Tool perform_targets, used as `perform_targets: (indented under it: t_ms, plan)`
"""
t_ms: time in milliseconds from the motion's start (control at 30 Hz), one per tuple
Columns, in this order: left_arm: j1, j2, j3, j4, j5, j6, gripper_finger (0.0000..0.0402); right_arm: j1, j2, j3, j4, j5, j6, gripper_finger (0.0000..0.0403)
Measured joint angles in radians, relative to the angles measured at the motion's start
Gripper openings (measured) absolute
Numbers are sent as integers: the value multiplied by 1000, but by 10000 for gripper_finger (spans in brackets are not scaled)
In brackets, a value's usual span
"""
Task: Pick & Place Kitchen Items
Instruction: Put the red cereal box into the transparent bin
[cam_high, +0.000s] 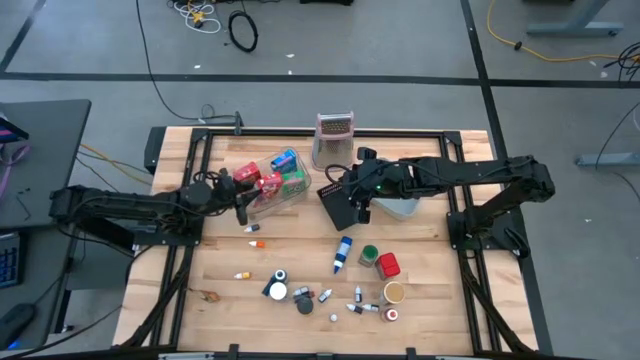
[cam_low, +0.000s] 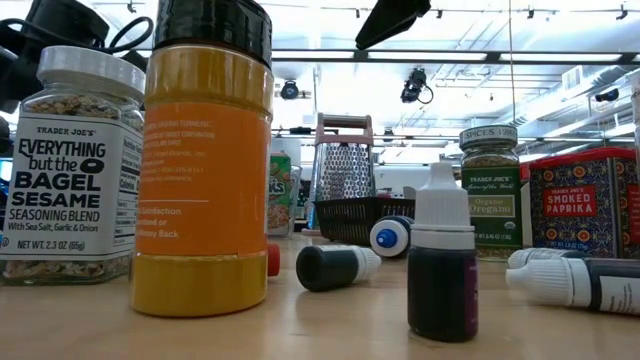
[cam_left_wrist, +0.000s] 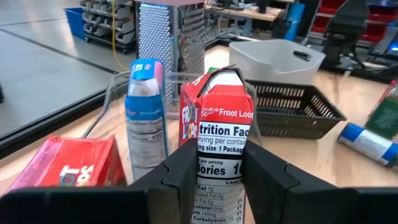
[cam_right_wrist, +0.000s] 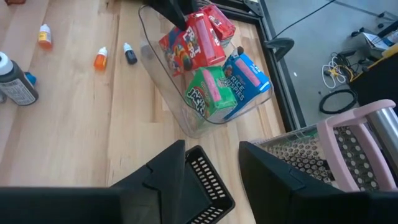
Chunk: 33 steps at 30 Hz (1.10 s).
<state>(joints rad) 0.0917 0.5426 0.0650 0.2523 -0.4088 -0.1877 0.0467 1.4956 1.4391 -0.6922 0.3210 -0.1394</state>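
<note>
Placing a red Froot Loops box (cam_left_wrist: 219, 155) into the clear tray (cam_high: 262, 207) is the step in hand. The left gripper (cam_left_wrist: 217, 177) stands at the tray's open side, its two dark fingers closed against the box's two faces; the box is upright at the tray's mouth. Whether the box already rests on the tray floor cannot be told.

Contents of the clear tray, as seen from the right wrist view: a second red packet (cam_right_wrist: 214, 22) at the far end, a green packet (cam_right_wrist: 208, 90) and a blue packet (cam_right_wrist: 244, 76) lying side by side.

The right gripper (cam_right_wrist: 211, 165) is beside the tray, toward the grater (cam_high: 334, 137), and is part open and empty, well above the black mesh basket (cam_high: 338, 205), which rests on the table. The grey bin (cam_high: 395, 205) lies just beyond the basket, away from the tray.

Items not yet placed lie on the table (cam_high: 440, 300), well apart from the tray on the near side: a blue-white bottle (cam_high: 343, 252), a green can (cam_high: 368, 256), a red can (cam_high: 388, 264) and small dropper vials (cam_high: 255, 229).

Next move, as a judgement: lower the box until it seats, part the fingers evenly, then withdraw straight back so the box is not tipped against its neighbours.
</note>
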Motion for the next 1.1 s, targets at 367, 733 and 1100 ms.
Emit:
perform_targets:
  t_ms: [367, 733, 1100]
  plan:
    - [0, 0, 0, -23, -17, -19, 186, 0, 0, 0, 0, 0, 0, 160]
    - [0, 0, 0, -22, -19, -19, 204, 0, 0, 0, 0, 0, 0, 160]
    - [0, 0, 5, 0, -20, 36, 234, 0, 0, 0, -13, -1, -33, 160]
